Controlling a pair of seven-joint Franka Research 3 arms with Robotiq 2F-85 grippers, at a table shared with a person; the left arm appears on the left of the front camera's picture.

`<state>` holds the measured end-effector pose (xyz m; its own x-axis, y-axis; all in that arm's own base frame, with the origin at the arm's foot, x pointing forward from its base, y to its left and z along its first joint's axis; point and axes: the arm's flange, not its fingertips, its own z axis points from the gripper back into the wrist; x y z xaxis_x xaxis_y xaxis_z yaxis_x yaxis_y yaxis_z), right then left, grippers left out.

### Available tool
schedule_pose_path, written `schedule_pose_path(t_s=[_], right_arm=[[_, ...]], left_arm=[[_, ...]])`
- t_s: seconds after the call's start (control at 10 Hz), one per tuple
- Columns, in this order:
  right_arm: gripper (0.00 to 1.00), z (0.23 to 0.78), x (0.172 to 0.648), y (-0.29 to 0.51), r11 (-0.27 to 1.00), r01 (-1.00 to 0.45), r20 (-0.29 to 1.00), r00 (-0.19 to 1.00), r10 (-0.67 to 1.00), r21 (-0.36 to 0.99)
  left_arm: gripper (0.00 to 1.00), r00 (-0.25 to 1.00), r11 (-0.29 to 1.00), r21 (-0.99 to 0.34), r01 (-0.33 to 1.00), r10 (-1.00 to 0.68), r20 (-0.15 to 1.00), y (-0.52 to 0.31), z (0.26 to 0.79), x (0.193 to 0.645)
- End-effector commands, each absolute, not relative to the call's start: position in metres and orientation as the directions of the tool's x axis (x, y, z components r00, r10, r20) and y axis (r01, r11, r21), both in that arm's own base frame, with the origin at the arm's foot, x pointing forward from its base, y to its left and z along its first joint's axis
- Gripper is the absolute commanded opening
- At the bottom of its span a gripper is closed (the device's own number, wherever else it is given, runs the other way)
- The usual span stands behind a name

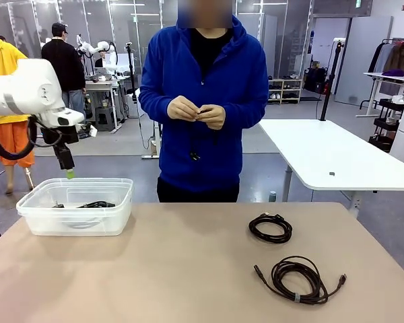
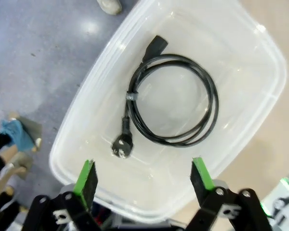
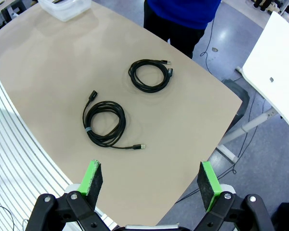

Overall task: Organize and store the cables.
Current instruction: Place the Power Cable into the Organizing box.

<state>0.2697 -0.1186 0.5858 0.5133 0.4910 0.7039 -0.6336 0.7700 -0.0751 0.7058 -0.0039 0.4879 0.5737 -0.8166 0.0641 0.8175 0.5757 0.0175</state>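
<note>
Table (image 1: 188, 282): you are working from the near side, with the person standing opposite.

Bin (image 1: 114, 219): it is sitting at the table's left corner, under your left arm, probably as the drop-off point for storage.

Left gripper (image 2: 144, 178): it is hovering over the bin, jaws spread wide and carrying nothing. This is consistent with a drop just made, though that is only a judgement.

Right gripper (image 3: 151, 180): it is hanging high above the table's right side, equally spread and empty.

Cables:
- The stored cable (image 2: 209, 91) is lying flat in the bin. It is a black loop, tied once, with a round plug.
- The larger coil (image 1: 297, 297) is black and loosely wound, and is waiting on the right of the table.
- The smaller coil (image 1: 269, 239) is black and tighter, and is lying just beyond the larger one.
- The person's hands (image 1: 196, 112) are bundling a thin black cord (image 1: 195, 153) at chest height, its end dangling.
</note>
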Motion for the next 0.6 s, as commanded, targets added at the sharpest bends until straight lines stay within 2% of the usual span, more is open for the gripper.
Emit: schedule_pose_path(t_s=[0.0,0.1,0.2,0.5], right_arm=[[1.0,0.585,0.27,-0.12,0.764,-0.64,0.705,0.505,0.497,-0.08],[1.0,0.585,0.27,-0.12,0.764,-0.64,0.705,0.505,0.497,-0.08],[1.0,0.585,0.27,-0.12,0.764,-0.64,0.705,0.505,0.497,-0.08],[1.0,0.585,0.27,-0.12,0.764,-0.64,0.705,0.505,0.497,-0.08]], left_arm=[[0.98,0.694,0.706,0.003,0.708,-0.697,0.182,0.014,0.517,0.608],[0.98,0.713,0.74,0.004,0.673,-0.65,0.263,0.019,0.531,0.578],[0.98,0.713,0.749,0.012,0.662,-0.635,0.296,0.013,0.539,0.549],[0.98,0.647,0.726,0.013,0.687,-0.621,0.443,-0.013,0.567,0.472]])
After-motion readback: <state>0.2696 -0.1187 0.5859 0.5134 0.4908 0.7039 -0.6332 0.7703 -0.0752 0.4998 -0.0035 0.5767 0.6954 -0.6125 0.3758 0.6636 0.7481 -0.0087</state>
